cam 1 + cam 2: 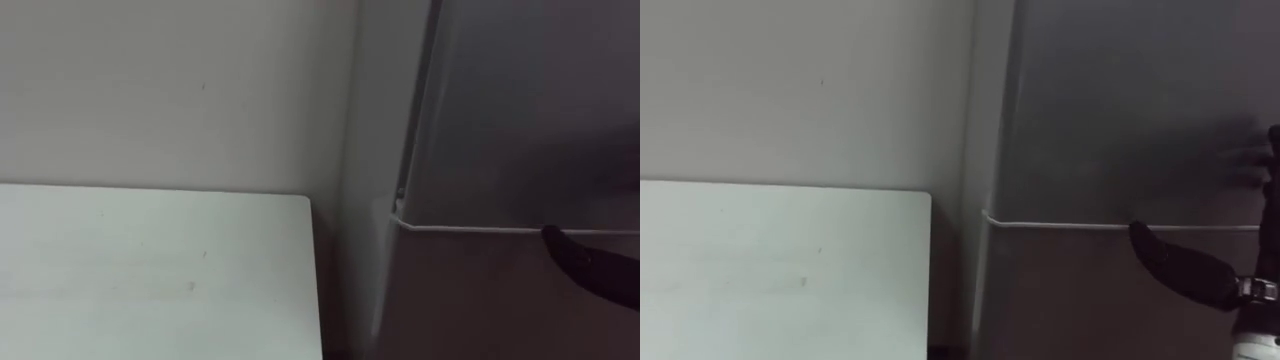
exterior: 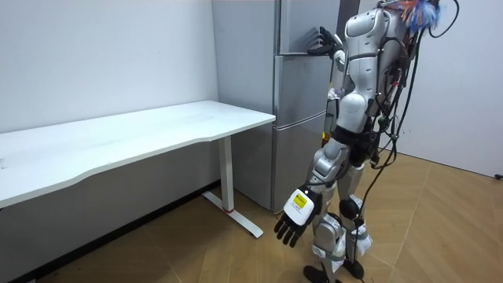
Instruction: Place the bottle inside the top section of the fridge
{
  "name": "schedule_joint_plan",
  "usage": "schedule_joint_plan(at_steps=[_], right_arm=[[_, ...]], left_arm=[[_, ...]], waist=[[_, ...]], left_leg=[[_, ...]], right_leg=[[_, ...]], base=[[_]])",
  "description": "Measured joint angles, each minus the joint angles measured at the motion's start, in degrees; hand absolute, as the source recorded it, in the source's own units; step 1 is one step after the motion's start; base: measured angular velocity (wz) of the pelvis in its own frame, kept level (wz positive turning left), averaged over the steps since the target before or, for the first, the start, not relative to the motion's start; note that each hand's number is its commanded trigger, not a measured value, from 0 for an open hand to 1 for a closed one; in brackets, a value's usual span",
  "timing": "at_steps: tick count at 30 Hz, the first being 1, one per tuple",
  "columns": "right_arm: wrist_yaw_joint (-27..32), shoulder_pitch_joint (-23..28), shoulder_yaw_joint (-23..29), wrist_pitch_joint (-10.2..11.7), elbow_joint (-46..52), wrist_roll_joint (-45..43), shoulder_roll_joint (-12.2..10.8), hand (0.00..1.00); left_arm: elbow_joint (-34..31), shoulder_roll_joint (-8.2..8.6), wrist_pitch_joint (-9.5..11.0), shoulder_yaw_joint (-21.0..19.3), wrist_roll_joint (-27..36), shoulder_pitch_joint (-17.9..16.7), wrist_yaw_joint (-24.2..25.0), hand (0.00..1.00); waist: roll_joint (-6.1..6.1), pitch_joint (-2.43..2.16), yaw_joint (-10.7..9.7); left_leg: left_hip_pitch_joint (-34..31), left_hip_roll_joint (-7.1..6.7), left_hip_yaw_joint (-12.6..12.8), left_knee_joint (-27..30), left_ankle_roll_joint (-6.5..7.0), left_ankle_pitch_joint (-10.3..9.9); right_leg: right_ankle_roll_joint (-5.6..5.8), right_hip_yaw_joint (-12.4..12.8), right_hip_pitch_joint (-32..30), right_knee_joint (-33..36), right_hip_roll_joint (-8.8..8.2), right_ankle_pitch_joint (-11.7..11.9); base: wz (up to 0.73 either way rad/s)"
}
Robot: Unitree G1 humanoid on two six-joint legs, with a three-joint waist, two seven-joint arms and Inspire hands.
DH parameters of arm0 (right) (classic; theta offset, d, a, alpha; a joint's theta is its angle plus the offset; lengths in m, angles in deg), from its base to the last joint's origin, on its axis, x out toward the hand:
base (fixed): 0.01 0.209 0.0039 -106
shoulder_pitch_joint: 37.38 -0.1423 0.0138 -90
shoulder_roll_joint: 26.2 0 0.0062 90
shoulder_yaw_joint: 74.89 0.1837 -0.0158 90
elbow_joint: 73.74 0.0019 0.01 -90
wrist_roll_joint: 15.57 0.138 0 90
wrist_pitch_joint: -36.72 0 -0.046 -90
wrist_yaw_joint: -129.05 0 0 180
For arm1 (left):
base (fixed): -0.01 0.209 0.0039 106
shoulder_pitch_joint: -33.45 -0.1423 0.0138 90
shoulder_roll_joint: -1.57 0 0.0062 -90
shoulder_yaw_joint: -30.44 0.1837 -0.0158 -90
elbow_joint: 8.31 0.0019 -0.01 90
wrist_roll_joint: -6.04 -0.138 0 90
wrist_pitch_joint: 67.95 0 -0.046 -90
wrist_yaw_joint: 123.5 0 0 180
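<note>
A tall grey fridge [image 2: 299, 86] is seen standing on the wooden floor [image 2: 236, 259] against the wall [image 2: 102, 55], just beside the end edge of the white table [image 2: 157, 130]. Its upper door [image 1: 530, 110] is slightly ajar, and a thin horizontal seam parts it from the door below.

I see the fridge [image 1: 520, 120] door as smooth grey metal with a dull sheen, the counter [image 1: 150, 270] matt white, the floor [image 2: 440, 228] lightly glossy wood.
</note>
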Motion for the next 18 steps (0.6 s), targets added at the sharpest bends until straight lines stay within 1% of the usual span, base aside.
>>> schedule_joint_plan(at_steps=[3, 7, 9, 11, 14, 15, 17, 18], right_arm=[[-0.7, 0.0, 0.3, -0.8, -0.5, 0.0, 0.0, 0.00], [-1.6, 0.0, 0.6, -0.9, -2.0, 0.0, 0.0, 0.00], [-2.0, 0.0, 0.6, -0.9, -3.0, 0.0, 0.0, 0.00], [-2.6, -0.2, 0.6, -0.3, -4.4, 0.0, 0.3, 0.00], [-3.4, -0.2, 0.8, -0.3, -6.2, 0.1, 0.7, 0.00], [-3.6, -0.2, 0.9, -0.4, -6.4, 0.1, 0.7, 0.00], [-3.9, -0.2, 0.9, -1.5, -6.6, 0.0, 0.8, 0.00], [-4.0, -0.2, 1.0, -1.5, -6.6, 0.0, 0.8, 0.00]], left_arm=[[-0.8, 0.00, -0.1, -0.2, -1.0, -0.7, 0.1, 0.00], [-1.0, 0.00, -0.3, -0.2, -1.0, -1.0, 0.2, 0.00], [-1.0, 0.00, -0.7, -0.2, -1.0, -0.9, 0.4, 0.00], [-1.0, 0.00, -1.1, -0.2, -1.0, -0.8, 0.8, 0.00], [-1.6, -0.03, -1.3, -0.1, -1.0, -0.8, 1.3, 0.00], [-1.6, -0.04, -1.3, -0.1, -1.0, -0.8, 1.4, 0.00], [-1.8, -0.07, -1.4, -0.1, -1.1, -0.7, 1.4, 0.00], [-1.8, -0.07, -1.4, -0.1, -1.1, -0.7, 1.4, 0.00]], waist=[[0.03, -0.02, 0.0], [-0.01, -0.04, 0.0], [-0.05, -0.07, -0.2], [-0.05, -0.08, -0.5], [-0.06, -0.08, -0.7], [-0.05, -0.08, -0.8], [-0.06, -0.11, -1.0], [-0.06, -0.13, -1.0]], left_leg=[[0.0, -0.02, 0.0, 0.1, 0.07, 0.1], [0.0, -0.04, 0.0, 0.0, 0.08, 0.1], [0.1, -0.04, -0.1, 0.0, 0.08, 0.1], [0.1, -0.05, -0.2, 0.0, 0.09, 0.1], [0.0, -0.08, -0.2, 0.1, 0.10, 0.1], [-0.1, -0.09, -0.2, 0.1, 0.10, 0.1], [-0.2, -0.10, -0.2, 0.1, 0.11, 0.1], [-0.2, -0.10, -0.2, 0.2, 0.12, 0.1]], right_leg=[[0.02, 0.0, 0.0, 0.0, -0.01, 0.0], [0.06, 0.0, 0.2, -0.2, -0.01, 0.1], [0.10, -0.1, 0.5, -0.7, 0.02, 0.2], [0.15, -0.2, 0.6, -0.9, 0.05, 0.3], [0.19, -0.1, 0.5, -0.8, 0.02, 0.4], [0.19, -0.1, 0.5, -0.8, 0.01, 0.4], [0.20, -0.1, 0.4, -0.8, 0.00, 0.4], [0.20, -0.1, 0.4, -0.8, 0.00, 0.4]], base=[[0.00], [0.00], [0.05], [0.02], [0.00], [0.00], [0.00], [0.00]])
